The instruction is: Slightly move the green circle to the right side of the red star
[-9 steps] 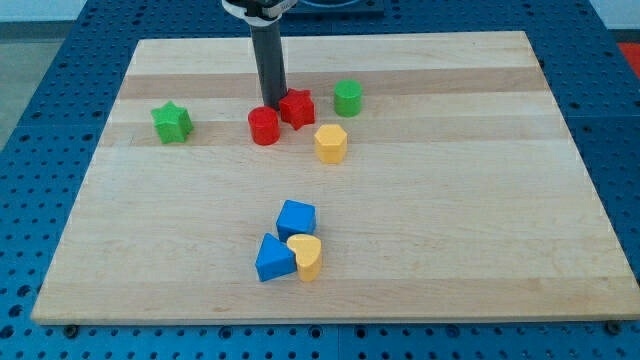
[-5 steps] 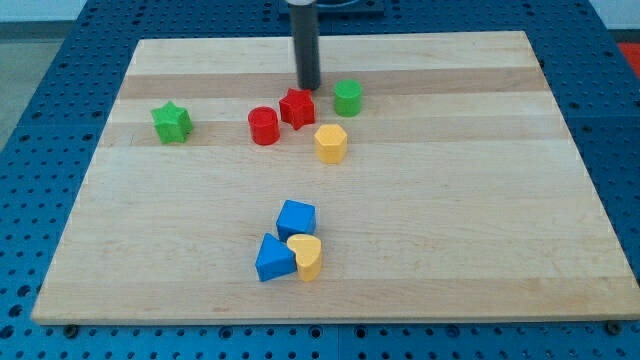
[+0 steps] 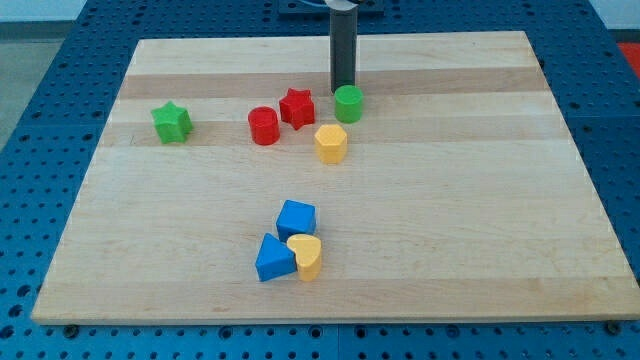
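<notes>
My tip [image 3: 343, 90] is resting just behind the green circle [image 3: 348, 103], on its far-edge side, touching or nearly so. The arm is carrying no hand, only the rod, so no open or closed state applies. The green circle is sitting near the surface's [image 3: 480, 230] far edge, just right of the red star [image 3: 297, 107]. Risk: pushing from this side is likely driving the circle toward the yellow block [image 3: 331, 143] rather than rightward.

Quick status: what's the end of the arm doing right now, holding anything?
No gripper: a bare rod, holding nothing.
My tip sits at the green circle, on its upper-left edge; contact cannot be told.
Red star lies to the circle's left, apart from it.
</notes>
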`<action>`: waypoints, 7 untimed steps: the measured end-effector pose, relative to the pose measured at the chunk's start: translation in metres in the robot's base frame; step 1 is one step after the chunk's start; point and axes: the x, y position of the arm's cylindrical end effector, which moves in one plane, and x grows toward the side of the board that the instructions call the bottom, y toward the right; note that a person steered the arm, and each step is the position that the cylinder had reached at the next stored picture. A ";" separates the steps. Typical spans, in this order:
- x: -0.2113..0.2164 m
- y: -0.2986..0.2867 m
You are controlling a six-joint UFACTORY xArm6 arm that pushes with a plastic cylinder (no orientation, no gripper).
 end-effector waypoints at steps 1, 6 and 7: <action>0.000 0.004; 0.002 -0.146; 0.002 -0.220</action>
